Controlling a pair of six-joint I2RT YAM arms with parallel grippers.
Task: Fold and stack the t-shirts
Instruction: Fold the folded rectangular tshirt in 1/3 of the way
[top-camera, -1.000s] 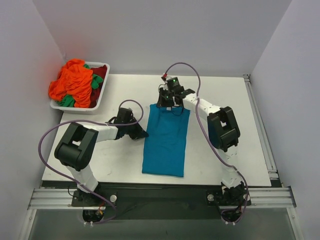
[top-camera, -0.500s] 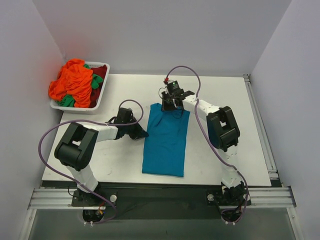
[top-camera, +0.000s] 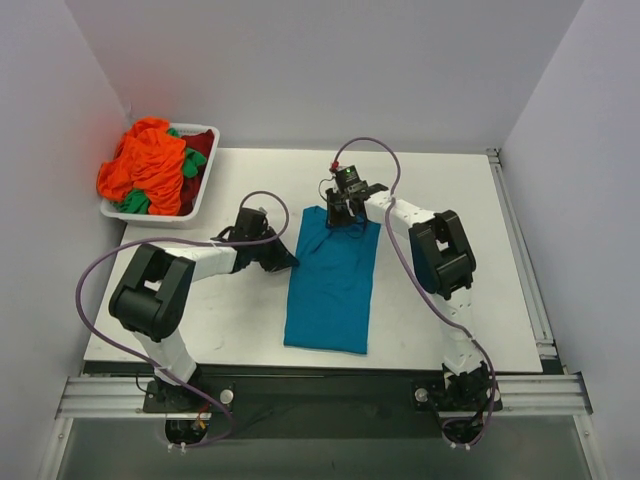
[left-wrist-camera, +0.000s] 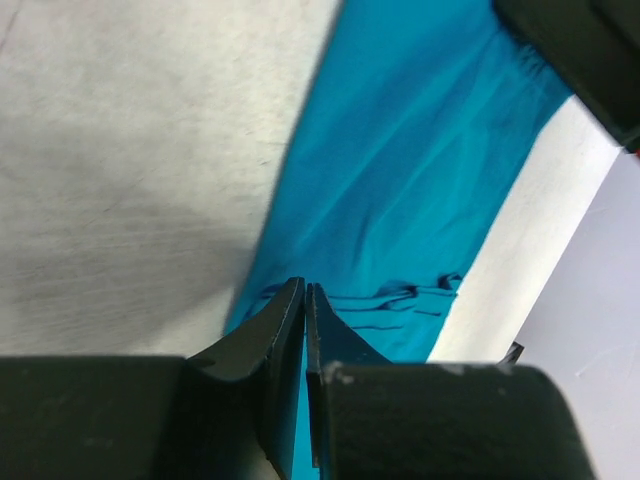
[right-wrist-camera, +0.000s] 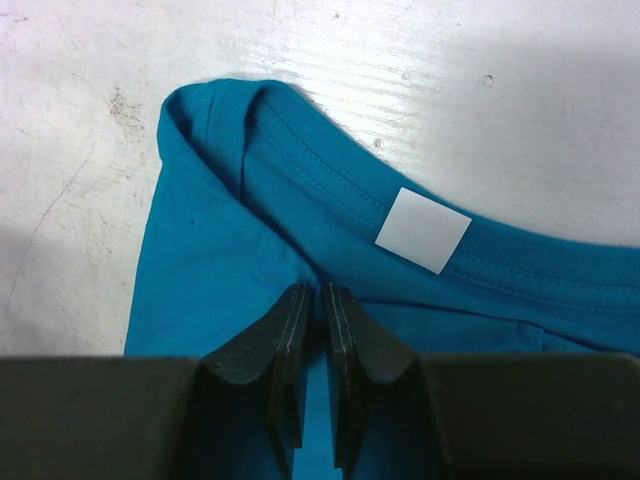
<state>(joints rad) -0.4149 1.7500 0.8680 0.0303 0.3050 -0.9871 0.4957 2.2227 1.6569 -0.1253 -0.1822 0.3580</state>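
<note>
A teal-blue t-shirt (top-camera: 331, 290) lies as a long folded strip in the middle of the table. My right gripper (top-camera: 341, 214) is at its far collar end. In the right wrist view the right gripper (right-wrist-camera: 312, 290) is slightly open over a fold of the teal cloth (right-wrist-camera: 210, 260), just below the collar's white tag (right-wrist-camera: 422, 229). My left gripper (top-camera: 289, 262) is at the shirt's left edge. In the left wrist view the left gripper (left-wrist-camera: 304, 289) is shut, with teal cloth (left-wrist-camera: 400, 170) in the thin gap and wrinkles beside the tips.
A white tray (top-camera: 196, 212) at the far left corner holds a heap of orange (top-camera: 145, 165), green (top-camera: 193, 162) and dark red (top-camera: 201, 143) shirts. Purple cables loop over both arms. Grey walls close in the table at the back and sides.
My right gripper has shifted slightly along the collar end, and the shirt's far edge has bunched up under it. My left wrist has shifted a little away; its tips stay at the left edge.
</note>
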